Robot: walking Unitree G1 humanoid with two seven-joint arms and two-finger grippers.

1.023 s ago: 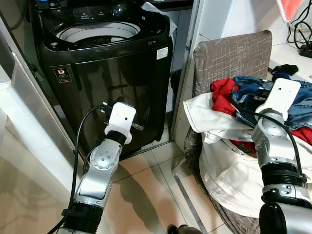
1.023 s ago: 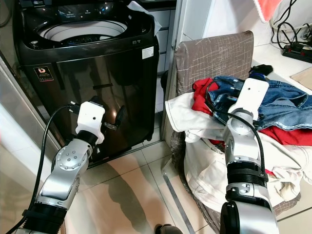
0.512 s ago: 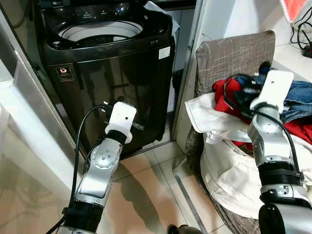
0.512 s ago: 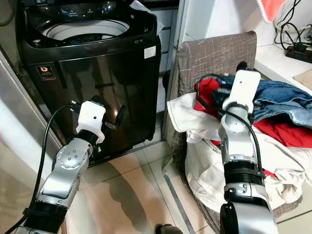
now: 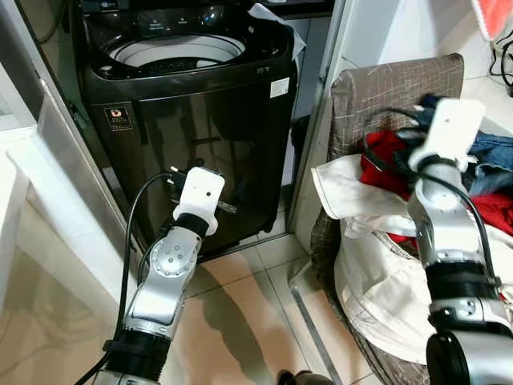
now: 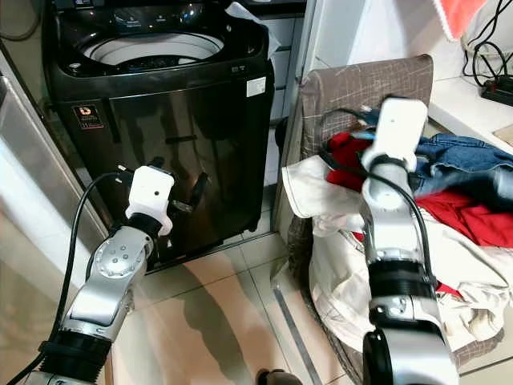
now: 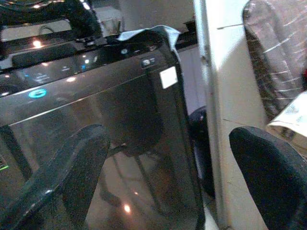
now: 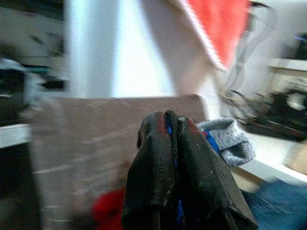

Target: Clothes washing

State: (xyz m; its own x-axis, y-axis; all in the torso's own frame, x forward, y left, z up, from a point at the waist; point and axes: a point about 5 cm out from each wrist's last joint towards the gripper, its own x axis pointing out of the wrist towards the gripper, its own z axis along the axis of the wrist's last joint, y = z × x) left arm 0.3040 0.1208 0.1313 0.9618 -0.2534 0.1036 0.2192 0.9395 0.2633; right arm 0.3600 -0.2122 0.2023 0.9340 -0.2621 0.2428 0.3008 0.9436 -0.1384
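Clothes (image 6: 449, 241) lie heaped on a brown chair (image 6: 361, 88) to the robot's right; red, white and denim pieces are piled on its seat, so little of the load seems to have been moved; the washer (image 5: 188, 120) stands to the left of the chair with its top open and its pale drum (image 5: 176, 52) showing, and I can make out no garment inside from this angle, though a bit of pale cloth (image 5: 276, 18) hangs at its back corner. The right gripper (image 8: 180, 177) is raised over the pile; its fingers are pressed together on a small piece of grey and blue fabric (image 8: 169, 129). The left gripper (image 7: 168, 182) is held low, close to the washer's dark front, fingers spread wide and holding nothing. Nearly everything is left: carrying each piece across, dropping it in the drum, then starting the wash.
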